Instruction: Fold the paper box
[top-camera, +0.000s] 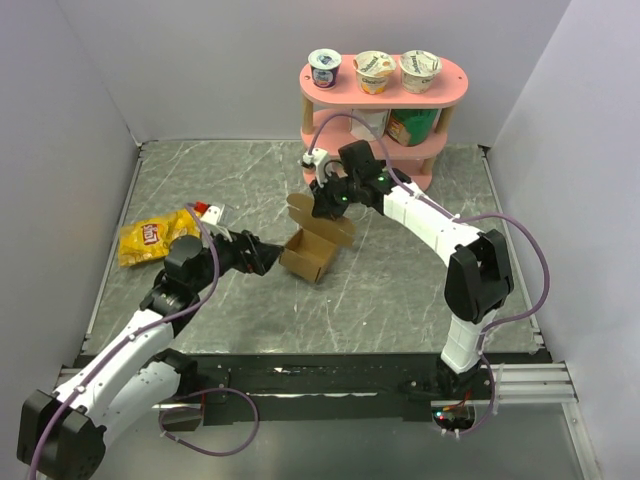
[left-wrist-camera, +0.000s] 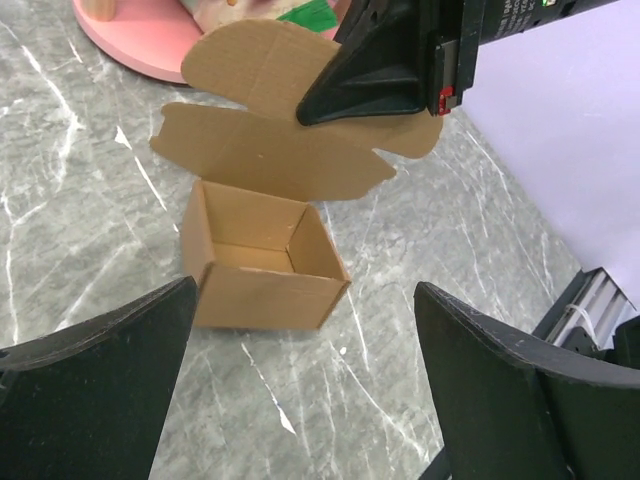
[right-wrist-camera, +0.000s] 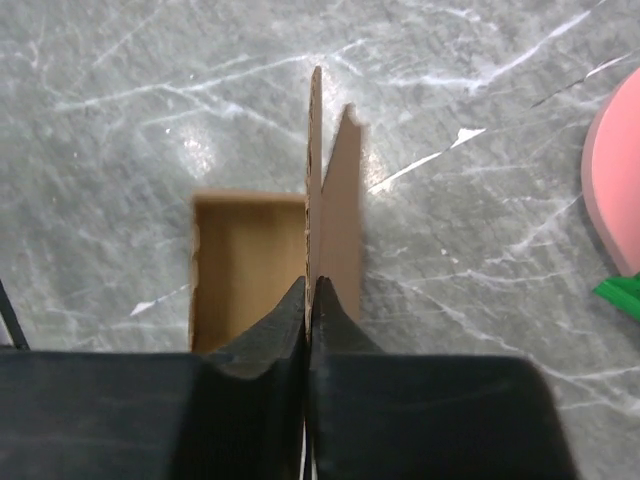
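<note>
Roughly at the middle of the grey marbled table (top-camera: 420, 290) sits the paper box (top-camera: 308, 254), plain brown cardboard, partly folded: four walls stand up around a square, open-topped body, and the lid panel with its rounded side flaps rises from the side of the box that faces the table's far right corner. The right arm (top-camera: 430, 222) reaches in from the right side of the table, and its jaws are closed on that raised lid panel, pinching it near its upper edge; the right wrist view shows the cardboard edge-on, pressed between the two black fingers (right-wrist-camera: 270, 335), with the open body of the box below and to one side of them. The left arm (top-camera: 130, 350) comes in from the near left corner, and its jaws stand wide open, just beside the box on its left, not touching it; in the left wrist view the box lies between and beyond the two spread fingers. A yellow snack bag (top-camera: 152, 241) lies near the table's left edge, well apart from the box. A pink three-tier stand (top-camera: 385, 88) stands at the far edge, right of centre, with three foil-lidded cups (top-camera: 374, 70) in a row on its top tier.
</note>
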